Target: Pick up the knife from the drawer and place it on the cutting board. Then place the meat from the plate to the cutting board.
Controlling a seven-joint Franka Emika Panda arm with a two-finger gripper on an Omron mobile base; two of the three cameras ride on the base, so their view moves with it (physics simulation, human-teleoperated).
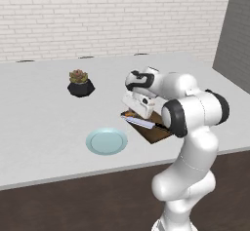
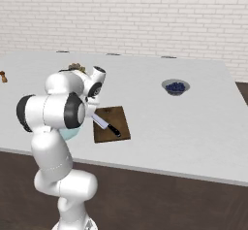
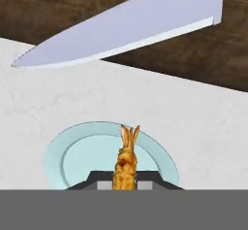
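My gripper (image 3: 125, 181) is shut on the meat (image 3: 126, 160), a thin orange-brown sliver that sticks out between the dark fingertips (image 3: 92, 179). The pale blue plate (image 3: 72, 156) lies directly beyond it on the white counter. The knife (image 3: 131, 27) rests with its silver blade across the dark brown cutting board (image 3: 193, 54), the tip reaching past the board's edge. From the base, the gripper (image 1: 130, 110) hangs over the board's left corner (image 1: 154, 131), between the knife (image 1: 141, 122) and the plate (image 1: 106, 141). The knife (image 2: 105, 123) lies diagonally on the board (image 2: 116, 117).
A small potted succulent (image 1: 79, 84) stands on the counter behind the plate. A grey dish with dark blue contents (image 2: 175, 87) sits to the right of the board. A small brown object (image 2: 3, 76) is at the far left edge. A grey wall bounds the counter's right end.
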